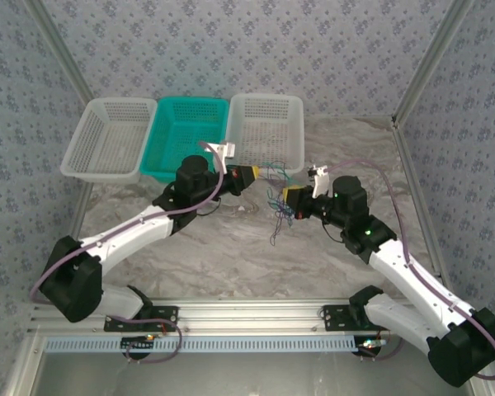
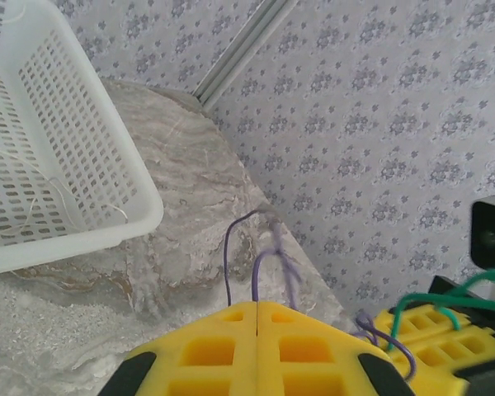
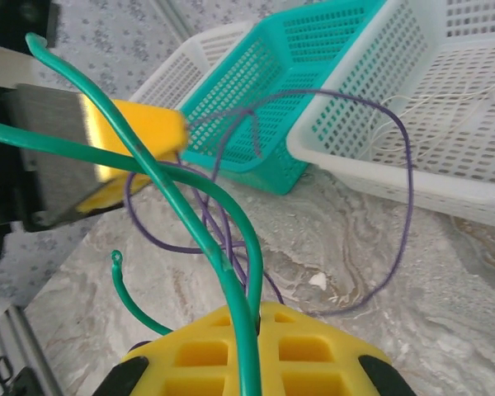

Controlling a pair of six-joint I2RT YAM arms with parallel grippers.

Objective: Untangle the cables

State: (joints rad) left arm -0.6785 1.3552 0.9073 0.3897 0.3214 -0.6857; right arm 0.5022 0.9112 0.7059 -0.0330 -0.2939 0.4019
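Your left tool (image 2: pixel 256 307) is clamped shut on the purple strand (image 2: pixel 228 262) of the cables (image 1: pixel 278 206); your right tool (image 3: pixel 252 312) grips the green strand (image 3: pixel 223 252). The tangle hangs between them over the table (image 1: pixel 223 252), near the white basket (image 1: pixel 268 124).

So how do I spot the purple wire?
Look in front of the right-hand white basket, between the two yellow-tipped grippers. A wire makes a wide loop from the right gripper to the left gripper, which pinches it. It is purple and thinner than the green wires.
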